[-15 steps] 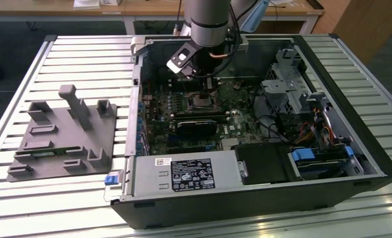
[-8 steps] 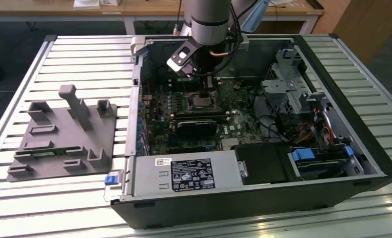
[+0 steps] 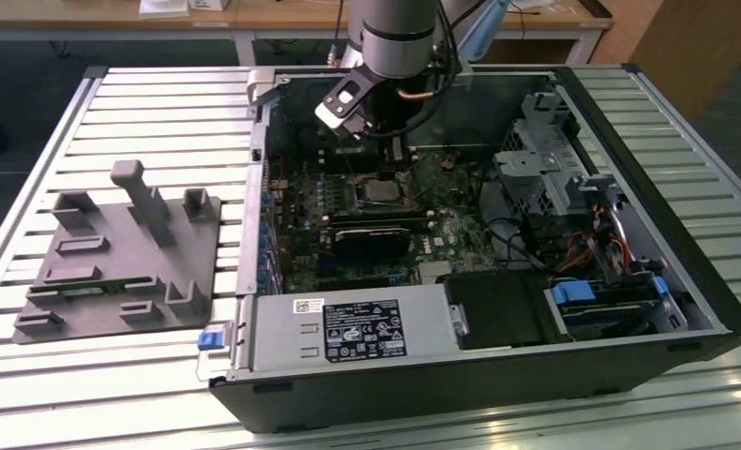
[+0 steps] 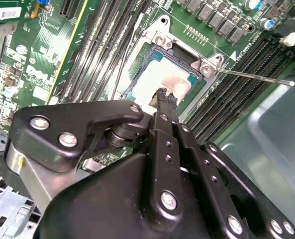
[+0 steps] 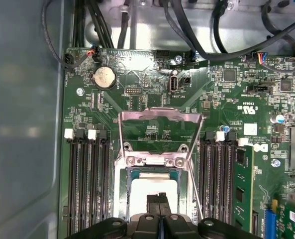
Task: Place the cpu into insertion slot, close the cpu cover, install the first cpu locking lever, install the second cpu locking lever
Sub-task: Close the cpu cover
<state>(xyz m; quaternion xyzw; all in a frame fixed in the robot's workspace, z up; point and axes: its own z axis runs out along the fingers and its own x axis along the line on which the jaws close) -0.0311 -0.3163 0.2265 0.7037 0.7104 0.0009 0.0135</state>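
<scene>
A slatted bench [image 3: 158,103] carries an open computer case [image 3: 708,281], and the arm [image 3: 396,37] reaches down into it over the green board [image 5: 137,64]. The cpu cover [image 5: 159,114] stands tipped up on its hinge. Below it the cpu [image 5: 143,193] lies seated in the insertion slot [image 5: 121,194]. The fingers [image 5: 153,203] are pressed together, gripping nothing I can see, tips right at the chip's pale top. Placing looks done to me; closing the cover calls for catching its raised edge without nudging the chip.
</scene>
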